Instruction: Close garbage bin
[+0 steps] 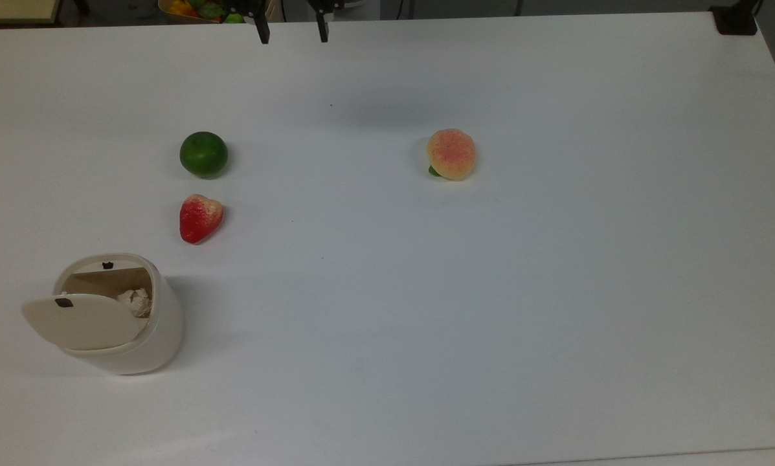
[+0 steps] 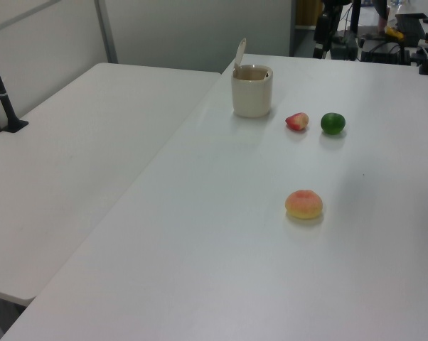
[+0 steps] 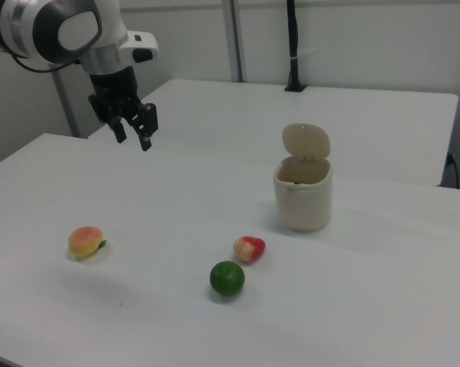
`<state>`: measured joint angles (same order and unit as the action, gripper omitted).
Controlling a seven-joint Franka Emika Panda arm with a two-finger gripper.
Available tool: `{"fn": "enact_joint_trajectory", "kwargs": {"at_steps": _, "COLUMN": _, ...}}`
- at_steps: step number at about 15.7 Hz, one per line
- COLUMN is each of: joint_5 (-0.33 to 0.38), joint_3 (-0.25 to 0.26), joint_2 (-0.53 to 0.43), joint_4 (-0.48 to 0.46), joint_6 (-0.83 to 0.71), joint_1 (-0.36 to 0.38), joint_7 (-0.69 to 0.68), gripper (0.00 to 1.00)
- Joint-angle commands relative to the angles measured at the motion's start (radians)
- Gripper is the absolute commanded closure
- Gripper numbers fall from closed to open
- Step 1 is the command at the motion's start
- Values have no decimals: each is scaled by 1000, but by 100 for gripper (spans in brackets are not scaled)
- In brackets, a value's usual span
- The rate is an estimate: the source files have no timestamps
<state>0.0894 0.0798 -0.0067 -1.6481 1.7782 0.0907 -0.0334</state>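
Since its lid stands upright on the hinge, the garbage bin is open, crumpled paper inside, at the top view's lower left on the white surface. Strawberry and lime sit near, peach well apart. Hand hovers high, far off, fingers apart, but closing has started.

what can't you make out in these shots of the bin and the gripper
- Bin contents: in the top view the raised lid covers much of the opening; only a crumpled pale wad shows.
- Black marks on the lid and rim: too small to identify in the top view.
- Gripper: the top view's upper edge cuts it off, leaving two fingertips.
- Bin's interior: hidden by its wall in the left view.
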Motion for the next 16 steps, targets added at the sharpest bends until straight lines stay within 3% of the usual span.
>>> {"fn": "enact_joint_trajectory", "kwargs": {"at_steps": 1, "joint_5": -13, "joint_3": 1, "joint_2": -25, "joint_4": -25, "joint_6": -3, "joint_1": -9, "joint_7": -42, "gripper": 59}}
{"fn": "enact_joint_trajectory", "kwargs": {"at_steps": 5, "joint_5": -11, "joint_3": 1, "joint_2": -25, "joint_4": -25, "joint_6": -2, "joint_1": -11, "joint_7": -42, "gripper": 86}}
{"fn": "enact_joint_trajectory", "kwargs": {"at_steps": 7, "joint_5": -11, "joint_3": 1, "joint_2": -24, "joint_4": -25, "joint_6": 0, "joint_1": -16, "joint_7": -42, "gripper": 92}}
{"fn": "enact_joint_trajectory", "kwargs": {"at_steps": 10, "joint_5": -10, "joint_3": 1, "joint_2": -18, "joint_4": -22, "joint_6": 6, "joint_1": -16, "joint_7": -45, "gripper": 95}}
{"fn": "enact_joint_trajectory", "kwargs": {"at_steps": 16, "joint_5": 4, "joint_3": 1, "joint_2": 16, "joint_4": -19, "joint_6": 170, "joint_1": -16, "joint_7": -27, "gripper": 98}}
